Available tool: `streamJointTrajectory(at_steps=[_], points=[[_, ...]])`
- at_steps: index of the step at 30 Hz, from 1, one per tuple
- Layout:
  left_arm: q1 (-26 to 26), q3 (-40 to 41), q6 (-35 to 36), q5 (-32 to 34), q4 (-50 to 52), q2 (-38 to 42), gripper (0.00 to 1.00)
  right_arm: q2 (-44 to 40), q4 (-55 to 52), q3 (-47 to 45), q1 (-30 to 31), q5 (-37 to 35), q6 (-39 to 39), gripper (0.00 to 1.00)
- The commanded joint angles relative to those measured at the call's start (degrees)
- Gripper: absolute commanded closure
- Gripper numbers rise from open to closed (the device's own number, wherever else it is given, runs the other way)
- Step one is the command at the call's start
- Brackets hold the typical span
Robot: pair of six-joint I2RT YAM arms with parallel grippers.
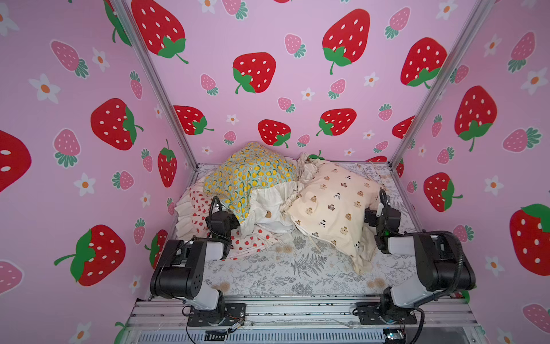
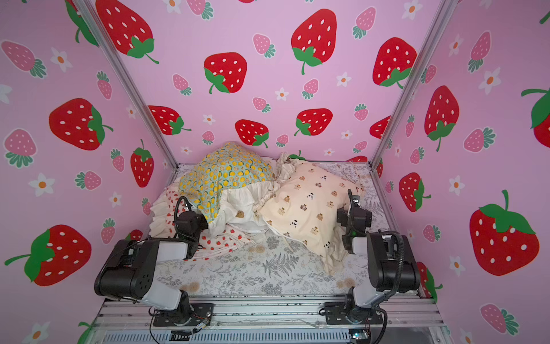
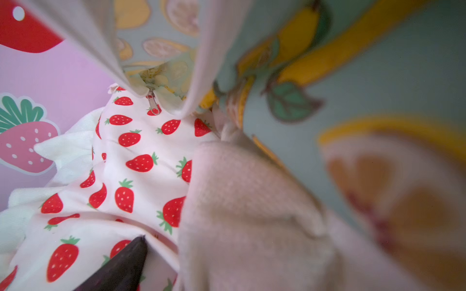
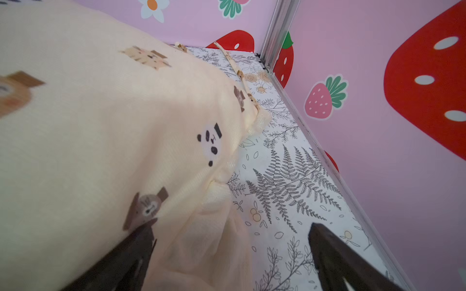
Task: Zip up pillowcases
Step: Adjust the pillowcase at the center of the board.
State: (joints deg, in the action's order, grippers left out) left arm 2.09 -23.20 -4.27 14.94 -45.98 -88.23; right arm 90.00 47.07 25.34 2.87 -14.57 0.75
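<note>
Here: pillowcases heaped at back of sheet point(image 1: 297, 268). Lemon pillowcase point(image 1: 250, 175) atop strawberry pillowcase point(image 1: 195, 208) and bear-head pillowcase point(image 1: 268, 214); bear pillowcase point(image 1: 333, 208) beside, rightward. Left gripper point(image 1: 229, 222) nosed under lemon ruffle, jaws wide, one finger hidden; zipper pull point(image 3: 154, 105) ahead. Right gripper point(image 4: 230, 226) jaws spread, straddling bear pillowcase's edge.

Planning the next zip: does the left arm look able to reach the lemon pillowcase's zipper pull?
Probably yes: the zipper pull hangs uncovered ahead of the open left claw, only strawberry pillowcase lying between them.
</note>
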Motion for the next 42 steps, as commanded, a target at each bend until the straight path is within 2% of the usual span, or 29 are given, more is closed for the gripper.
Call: streamJointTrajectory(at_steps=[1,34,42], points=[[-0.07,-1.87,1.19,-1.76,0.1,-0.37,0.01,0.18,0.33,-0.29,-0.15,-0.12,-0.49,0.0],[-0.11,-1.58,1.28,-1.93,-0.23,-0.25,0.01,0.09,0.52,-0.38,-0.07,-0.16,-0.52,0.0],[-0.07,-5.23,2.25,-4.82,10.68,4.95,0.01,-2.0,-0.7,-0.49,0.02,0.5,-0.74,0.0]])
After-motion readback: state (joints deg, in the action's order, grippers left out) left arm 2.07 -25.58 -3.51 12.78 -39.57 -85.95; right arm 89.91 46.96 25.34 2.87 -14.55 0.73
